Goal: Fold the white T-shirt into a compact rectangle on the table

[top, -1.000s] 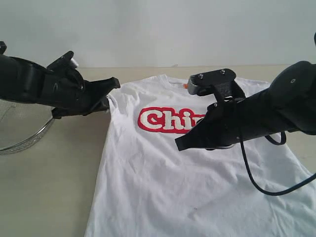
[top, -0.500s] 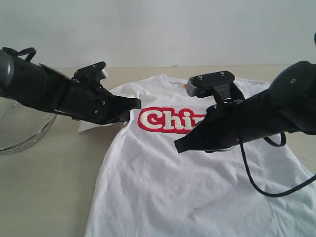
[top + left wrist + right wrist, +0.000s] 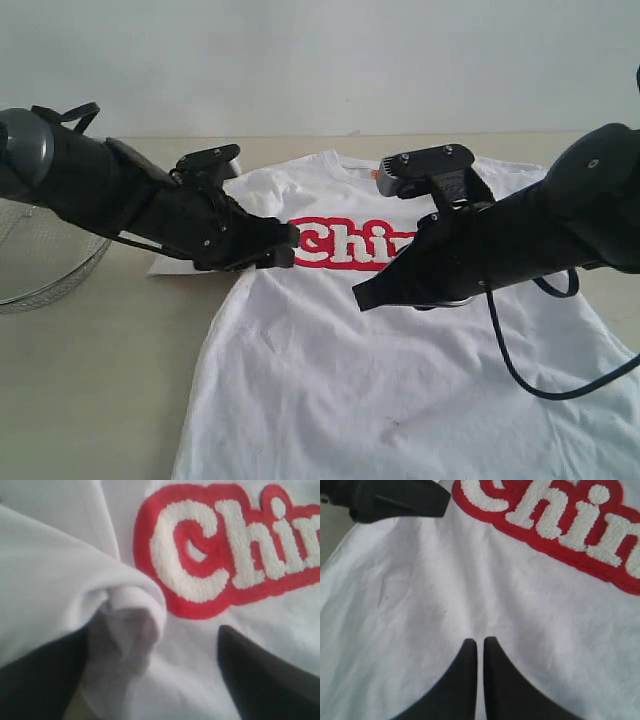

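Observation:
The white T-shirt lies spread face up on the table, its red-and-white lettering partly behind my arms. My left gripper sits low over the chest by the letter C, open, with its fingers far apart. The folded-in left sleeve bunches beside one finger, and neither finger pinches it. My right gripper hovers over the shirt's middle below the lettering, shut with nothing in it. The orange neck tag peeks out at the collar.
A round wire-mesh basket stands at the left edge of the table. A black cable hangs from the right arm over the shirt. The left gripper's tip shows in the right wrist view. A pale wall rises behind.
My left gripper has swept right from the shirt's left shoulder, carrying the sleeve inward over the chest, and its fingers now stand apart. The right arm has barely moved.

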Robot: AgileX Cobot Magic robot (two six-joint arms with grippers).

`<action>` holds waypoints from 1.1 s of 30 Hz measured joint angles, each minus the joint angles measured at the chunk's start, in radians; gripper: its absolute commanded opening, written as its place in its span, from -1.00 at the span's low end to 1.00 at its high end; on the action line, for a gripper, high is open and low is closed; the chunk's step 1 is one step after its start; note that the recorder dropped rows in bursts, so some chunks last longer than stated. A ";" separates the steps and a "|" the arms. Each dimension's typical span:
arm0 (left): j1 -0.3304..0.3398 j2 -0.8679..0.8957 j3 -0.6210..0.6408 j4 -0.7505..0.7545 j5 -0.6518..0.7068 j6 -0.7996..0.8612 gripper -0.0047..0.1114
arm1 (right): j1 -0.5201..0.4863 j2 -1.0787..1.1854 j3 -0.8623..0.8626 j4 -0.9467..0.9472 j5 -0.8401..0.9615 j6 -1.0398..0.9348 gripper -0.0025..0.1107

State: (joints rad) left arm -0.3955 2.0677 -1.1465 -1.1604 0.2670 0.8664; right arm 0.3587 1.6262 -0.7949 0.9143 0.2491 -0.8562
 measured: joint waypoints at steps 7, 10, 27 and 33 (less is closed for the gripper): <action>0.032 -0.037 -0.005 0.142 0.193 -0.062 0.79 | 0.000 0.000 0.000 -0.002 -0.033 -0.033 -0.96; 0.044 -0.092 -0.005 0.150 0.231 -0.070 0.79 | 0.000 0.000 0.000 -0.002 -0.064 -0.046 -0.88; 0.245 -0.846 0.309 0.813 0.289 -0.699 0.79 | 0.151 0.272 -0.538 -0.090 0.057 -0.332 0.01; 0.306 -0.987 0.400 0.819 0.279 -0.724 0.79 | 0.246 0.457 -0.736 -0.256 0.078 -0.190 0.01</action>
State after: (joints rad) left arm -0.0894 1.0811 -0.7466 -0.3410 0.5460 0.1426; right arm 0.6046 2.0830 -1.5305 0.6580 0.3268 -1.0463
